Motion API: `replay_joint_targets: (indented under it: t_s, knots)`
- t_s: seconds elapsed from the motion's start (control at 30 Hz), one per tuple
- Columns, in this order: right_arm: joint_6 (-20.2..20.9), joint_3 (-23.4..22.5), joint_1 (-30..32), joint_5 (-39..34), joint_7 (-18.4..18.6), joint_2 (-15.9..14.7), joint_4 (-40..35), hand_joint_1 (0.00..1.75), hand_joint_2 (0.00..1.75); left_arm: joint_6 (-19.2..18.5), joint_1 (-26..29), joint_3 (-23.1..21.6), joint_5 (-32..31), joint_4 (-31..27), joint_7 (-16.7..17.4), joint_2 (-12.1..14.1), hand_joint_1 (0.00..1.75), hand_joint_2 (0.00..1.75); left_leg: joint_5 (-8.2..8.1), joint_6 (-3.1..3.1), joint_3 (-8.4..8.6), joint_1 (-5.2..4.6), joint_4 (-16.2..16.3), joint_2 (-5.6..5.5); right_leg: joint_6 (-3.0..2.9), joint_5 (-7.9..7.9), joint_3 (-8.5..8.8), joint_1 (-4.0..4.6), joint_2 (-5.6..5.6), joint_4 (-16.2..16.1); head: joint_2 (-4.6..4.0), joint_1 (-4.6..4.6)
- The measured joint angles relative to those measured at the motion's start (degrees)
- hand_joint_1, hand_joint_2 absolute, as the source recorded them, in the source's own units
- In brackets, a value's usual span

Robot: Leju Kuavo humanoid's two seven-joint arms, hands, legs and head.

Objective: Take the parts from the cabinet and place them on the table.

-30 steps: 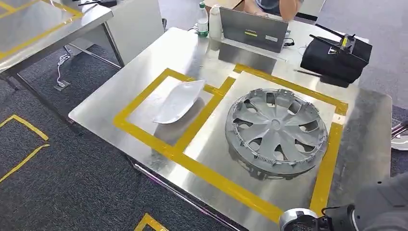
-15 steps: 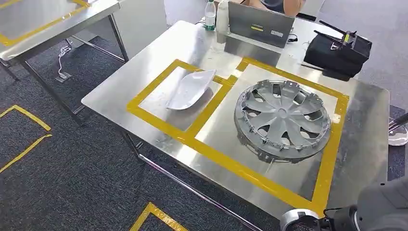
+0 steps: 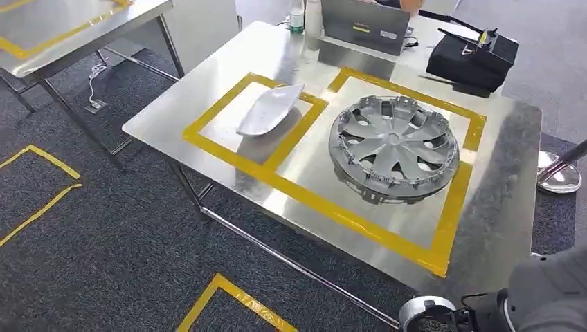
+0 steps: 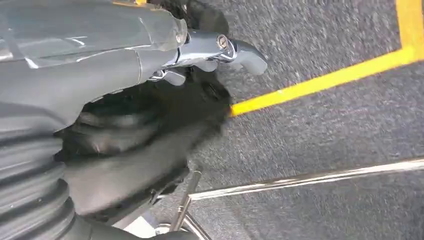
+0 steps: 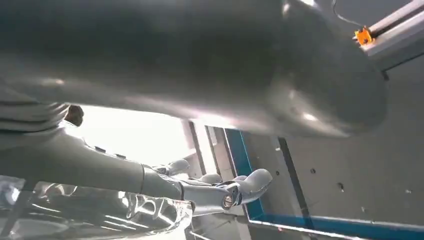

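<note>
Counter (image 3: 228, 83): steel top seen from the head view, marked with yellow tape (image 3: 325, 207) into two boxes side by side.
Hubcap (image 3: 393, 146): grey, spoked, lying flat inside the larger box, toward the counter's right edge; it fills most of that box.
Shell (image 3: 270, 109): pale curved part in the smaller box, toward the left edge; its far tip touches the tape strip at the back of that box. Well apart from the hubcap, with the dividing tape between them.
Far edge of counter: laptop (image 3: 363, 26), back toward the camera; bottle (image 3: 297, 15) just beside it; black case (image 3: 473, 59) at the far right corner.
Second counter (image 3: 76, 31): stands apart at the far left, also taped.
Floor (image 3: 104, 256): dark carpet with yellow tape corners.
Right arm, head view: silver ring and dark forearm enter at the bottom right, below the counter's near edge.
Left hand (image 4: 200, 55): left wrist view shows it over carpet, beside a yellow floor line and a steel rail; fingers blurred and partly in shadow, nothing seen in them; grasp state cannot be told.
Right hand (image 5: 220, 192): right wrist view shows fingers extended beneath a large grey rounded surface, with a clear glossy part (image 5: 125, 212) beside them; whether it grasps anything cannot be told.
Right wrist background: blue-edged frame (image 5: 320, 225) and grey panel.
</note>
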Motion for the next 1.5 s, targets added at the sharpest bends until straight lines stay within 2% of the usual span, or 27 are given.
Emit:
replay_joint_targets:
  t_s: [0.03, 0.13, 0.17, 0.23, 0.3, 0.33, 0.37, 0.43, 0.47, 0.53, 0.6, 0.67, 0.73, 0.8, 0.83, 0.87, 0.93, 0.97, 1.0, 1.03, 1.07, 1.17, 1.2, 1.27, 1.33, 1.37, 1.5]
  knots:
    - [0.02, 0.00, 0.00, -0.02, 0.00, 0.02, 0.00, 0.00, 0.00, -0.04, -0.21, 0.02, 0.07, 0.02, 0.02, -0.02, 0.00, 1.75, -1.03, 0.03, 2.29, -0.28, -3.71, -0.40, 0.28, 0.18, -0.48, 0.10, -0.05, 0.57, 0.00, -0.04]
    - [0.02, -0.20, 0.03, 0.00, -0.07, 0.02, 0.04, 0.00, 0.00, -0.22, -0.17, 0.07, 0.11, 0.02, 0.09, -0.11, 0.00, 1.75, -1.38, 1.35, 0.81, -0.74, -3.75, -0.60, 1.71, 1.79, -1.50, -0.20, -0.27, 0.57, 0.00, 0.09]
    - [0.00, -0.42, 0.05, 0.02, -0.09, 0.00, 0.13, 0.00, 0.00, -0.28, -0.01, 0.09, 0.11, 0.02, 0.09, -0.13, 0.00, 1.75, -0.64, 2.38, -0.35, -0.56, -3.94, -0.29, 1.99, 1.70, -1.96, -0.52, -0.19, 0.77, 0.00, 0.05]
    - [0.00, -0.63, 0.10, 0.15, -0.13, -0.02, 0.13, 0.00, 0.00, -0.46, -0.01, 0.13, 0.11, 0.00, 0.09, -0.02, 0.00, 1.75, 0.63, 3.58, -1.80, -0.98, -3.92, 0.13, 2.09, -4.80, -3.72, -0.55, -0.05, 5.15, 0.00, 0.26]
    - [0.00, -0.79, 0.25, 0.33, -0.13, -0.02, 0.18, 0.00, 0.00, -0.52, -0.01, 0.13, 0.11, 0.02, 0.11, -0.04, 0.00, 1.75, 2.03, 4.05, -3.53, -1.58, -3.85, 0.35, 2.03, -11.13, -5.54, -0.39, 0.11, 13.74, 0.00, 0.26]
    - [0.00, -0.85, 0.43, 0.44, -0.13, -0.02, 0.24, 0.00, 0.00, -0.52, -0.01, 0.13, 0.09, 0.02, 0.17, -0.02, 0.00, 1.75, 2.74, 4.17, -4.45, -1.84, -3.79, 0.44, 1.84, -12.07, -5.95, -0.24, 0.20, 17.29, 0.00, 0.29]
    - [0.02, -0.85, 0.54, 0.48, -0.13, -0.04, 0.24, 0.00, 0.00, -0.52, 0.01, 0.13, 0.09, 0.02, 0.22, -0.02, 0.00, 1.75, 3.45, 4.21, -5.11, -2.06, -3.68, 0.57, 1.56, -11.16, -5.56, -0.01, 0.29, 19.26, 0.00, 0.20]
    - [0.00, -0.85, 0.55, 0.48, -0.13, -0.02, 0.24, 0.00, 0.00, -0.52, 0.00, 0.15, 0.11, 0.02, 0.22, 0.00, 0.00, 1.75, 4.61, 4.25, -6.97, -2.34, -3.14, 0.65, 0.83, -6.34, -1.55, 0.46, 0.31, 15.97, 0.00, 0.24]
    - [0.00, -0.85, 0.53, 0.48, -0.13, 0.00, 0.24, 0.00, 0.00, -0.52, -0.02, 0.15, 0.11, 0.02, 0.28, -0.04, 0.00, 1.75, 5.02, 4.23, -7.65, -2.45, -2.86, 0.62, 0.32, -4.83, 2.24, 0.72, 0.32, 11.03, 0.00, 0.24]
    - [0.02, -0.85, 0.39, 0.46, -0.18, 0.09, 0.24, 0.00, 0.00, -0.50, -0.15, 0.15, 0.09, 0.02, 0.48, -0.24, 0.00, 1.75, 5.92, 3.91, -8.39, -2.76, -2.41, 0.38, -0.71, -6.83, 9.42, 1.25, 0.29, -0.01, 0.00, 0.27]
    - [0.00, -0.87, 0.40, 0.42, -0.22, 0.13, 0.24, 0.00, 0.00, -0.50, -0.18, 0.15, 0.09, 0.02, 0.52, -0.22, 0.00, 1.75, 7.15, 3.27, -8.98, -2.48, -2.50, 0.65, -0.62, -7.37, 9.30, 1.51, 0.34, -1.74, 0.00, 0.31]
    - [0.00, -0.90, 0.44, 0.46, -0.22, 0.22, 0.26, 0.00, 0.00, -0.50, -0.09, 0.15, 0.09, 0.02, 0.63, -0.20, 0.00, 1.75, 8.13, 2.52, -9.39, -2.57, -2.69, 0.67, -1.34, -6.13, 8.60, 1.45, 0.34, -1.90, 0.00, 0.26]
    - [0.00, -0.94, 0.51, 0.48, -0.22, 0.50, 0.33, 0.00, 0.00, -0.52, -0.09, 0.15, 0.09, 0.02, 0.63, -0.06, 0.00, 1.75, 2.73, 1.78, -10.51, -2.14, 0.09, 0.04, -2.12, -4.75, 7.16, 1.02, -0.02, -1.91, 0.00, -0.04]
    - [0.00, -0.88, 0.91, 0.48, -0.24, 0.61, 0.33, 0.00, 0.00, -0.52, -0.11, 0.15, 0.09, 0.02, 0.59, 0.09, 0.00, 1.75, -4.05, 1.18, -12.34, -1.84, 8.09, 0.02, -2.11, -3.31, 5.51, 1.01, -0.07, -1.87, 0.00, -0.15]
    - [0.00, -0.85, 1.05, 0.46, -0.24, 0.63, 0.33, 0.00, 0.00, -0.57, -0.09, 0.15, 0.09, 0.02, 0.57, 0.24, 0.00, 1.75, -5.56, 0.90, -13.14, -1.63, 12.48, 0.03, -2.03, -2.51, 4.46, 1.01, -0.18, -1.77, 0.00, -0.13]
    - [0.02, -0.83, 1.07, 0.37, -0.24, 0.63, 0.37, 0.00, 0.00, -0.61, -0.08, 0.15, 0.09, 0.02, 0.55, 0.29, 0.00, 1.75, -4.95, 0.77, -13.24, -1.45, 14.93, 0.03, -1.91, -1.84, 3.49, 0.98, -0.27, -1.58, 0.00, -0.15]
    - [0.02, -0.79, 1.08, 0.16, -0.24, 0.63, 0.46, 0.00, 0.00, -0.76, -0.08, 0.15, 0.09, 0.02, 0.44, 0.42, 0.00, 1.75, -0.41, 0.53, -10.29, -1.04, 13.19, 0.05, -1.45, -0.57, 1.32, 0.78, -0.30, -0.86, 0.00, -0.15]
    - [0.02, -0.79, 1.08, -0.11, -0.28, 0.61, 0.50, 0.00, 0.00, -0.87, -0.09, 0.15, 0.07, 0.02, 0.41, 0.46, 0.00, 1.75, 1.28, 0.36, -7.15, -0.82, 9.28, 0.07, -1.14, -0.04, 0.26, 0.61, -0.30, -0.41, 0.00, -0.15]
    - [0.00, -0.76, 1.07, -0.44, -0.48, 0.57, 0.55, 0.00, 0.00, -1.07, -0.12, 0.15, 0.04, 0.02, 0.37, 0.46, 0.00, 1.75, 1.35, 0.16, -3.25, -0.59, 4.20, 0.07, -0.76, 0.34, -0.59, 0.49, -0.28, 0.09, 0.00, -0.15]
    - [0.00, -0.66, 1.10, -0.57, -0.59, 0.59, 0.57, 0.00, 0.00, -1.22, -0.23, 0.15, 0.04, 0.04, 0.35, 0.39, 0.00, 1.75, -0.52, -0.08, 0.86, -0.51, -1.00, -0.03, -0.41, 0.59, -1.23, 0.67, -0.25, 0.63, 0.00, -0.26]
    - [0.00, -0.61, 1.09, -0.70, -0.63, 0.57, 0.63, 0.00, 0.00, -1.31, -0.35, 0.15, 0.11, 0.02, 0.31, 0.42, 0.00, 1.75, -1.92, 0.39, 2.30, -0.87, -4.18, -0.37, 0.02, 0.91, -1.68, 0.60, -0.26, 1.03, 0.00, -0.09]
    - [0.02, -0.57, 1.15, -1.35, -0.85, 0.48, 1.03, 0.00, 0.00, -1.46, -0.01, 0.13, 0.55, 0.02, 0.22, 0.53, 0.00, 1.75, -1.13, 2.15, 0.77, -1.38, -4.04, -0.27, 1.25, 2.63, -2.05, 0.19, -0.40, 0.65, 0.00, -0.11]
    - [0.00, -0.57, 1.21, -1.86, -0.96, 0.26, 1.25, 0.00, 0.00, -1.42, 0.06, 0.13, 0.57, 0.02, 0.11, 0.59, 0.00, 1.75, -0.33, 3.06, 0.04, -1.15, -4.23, 0.28, 1.48, 2.12, -2.49, -0.09, -0.20, 1.04, 0.00, -0.13]
    - [0.00, -0.50, 1.25, -2.73, -1.07, -0.02, 1.42, 0.00, 0.00, -1.40, 0.00, 0.15, 0.61, 0.02, 0.00, 0.81, 0.00, 1.75, 1.03, 3.92, -1.59, -1.33, -4.19, 0.39, 1.79, -4.84, -4.13, -0.07, -0.07, 5.82, 0.00, 0.13]
    - [0.00, -0.37, 1.27, -3.56, -1.20, -0.48, 1.77, 0.00, 0.00, -1.31, 0.03, 0.15, 0.66, 0.02, -0.04, 0.92, 0.00, 1.75, 2.55, 4.16, -3.48, -1.69, -4.10, 0.48, 1.85, -10.88, -5.77, -0.06, 0.06, 14.62, 0.00, 0.13]
    - [0.00, -0.35, 1.27, -3.85, -1.25, -0.61, 1.92, 0.00, 0.00, -1.22, 0.02, 0.15, 0.72, 0.02, -0.04, 0.96, 0.00, 1.75, 3.12, 4.20, -3.82, -1.78, -3.99, 0.53, 1.78, -11.37, -6.00, -0.05, 0.12, 17.13, 0.00, 0.18]
    - [0.02, -0.35, 1.27, -3.91, -1.27, -0.65, 1.94, 0.00, 0.00, -1.20, 0.02, 0.15, 0.72, 0.02, -0.04, 0.98, 0.00, 1.75, 3.20, 4.20, -3.97, -1.81, -3.98, 0.53, 1.77, -11.34, -6.00, -0.04, 0.13, 17.46, 0.00, 0.18]
